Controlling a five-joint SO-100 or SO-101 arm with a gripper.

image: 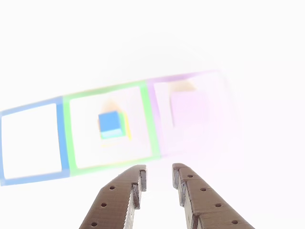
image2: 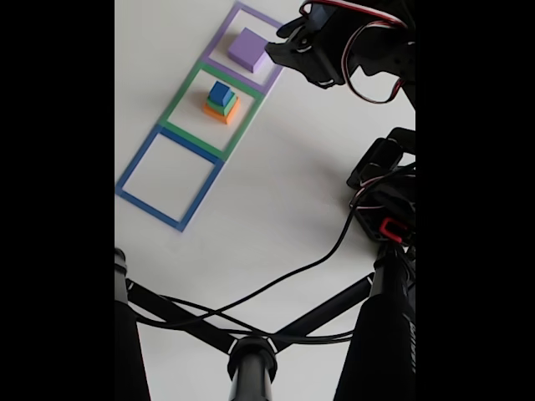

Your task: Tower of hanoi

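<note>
Three cubes stacked, blue cube [image2: 220, 93] atop green [image2: 223, 106] atop orange [image2: 221, 114]; purple cube [image2: 248, 48] alone nearby; hand [image: 158, 172] spread, pinching nothing.

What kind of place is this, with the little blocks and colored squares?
Probably a hobby or lab table set up for a robot puzzle. A plain white table has three taped square outlines, a robot arm with loose cables, and a camera stand in front.
</note>
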